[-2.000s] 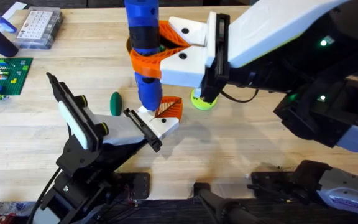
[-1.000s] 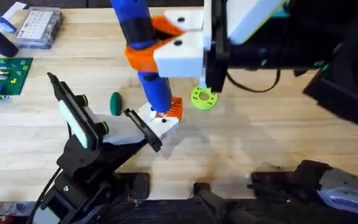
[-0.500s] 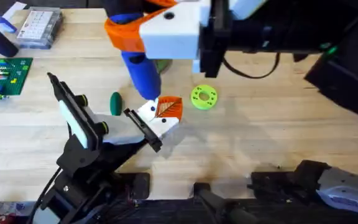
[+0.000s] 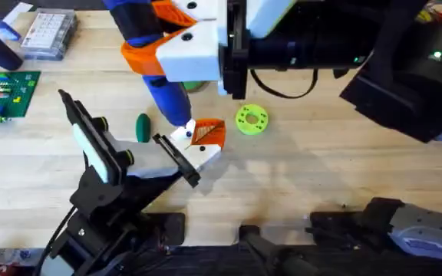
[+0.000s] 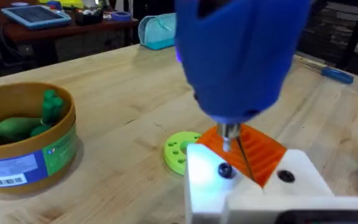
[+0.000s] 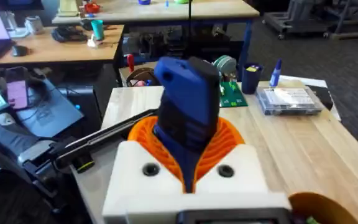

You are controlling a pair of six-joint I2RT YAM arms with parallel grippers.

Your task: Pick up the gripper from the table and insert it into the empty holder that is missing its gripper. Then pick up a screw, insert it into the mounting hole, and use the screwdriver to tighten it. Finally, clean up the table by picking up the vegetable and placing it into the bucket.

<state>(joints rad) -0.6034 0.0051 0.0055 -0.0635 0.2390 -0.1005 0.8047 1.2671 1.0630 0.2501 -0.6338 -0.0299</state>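
Far left on the wooden table [image 4: 344, 165]: green toy-brick board [image 4: 4, 93]. Next, small dark green smooth oval vegetable [image 4: 142, 127], lying apart from the white blocky holder [image 4: 198, 153] with the orange ribbed gripper finger [image 4: 208, 133] seated in it. Above the holder's dark mounting hole [image 5: 224, 170]: tip of the thick blue screwdriver [image 4: 156, 69], clamped in the right gripper [image 6: 188, 158]. Beside, lime-green round disc [image 4: 251, 120]. In the left wrist view, tan bucket [image 5: 39, 158]. Left jaws: cannot tell.

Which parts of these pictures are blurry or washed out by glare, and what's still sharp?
Left wrist view: the screwdriver is a close, blurred blue mass, and glare whitens the holder; the bucket is fairly clear. Overhead view: the right arm's white block is large and soft, while the vegetable and green disc stay sharp.
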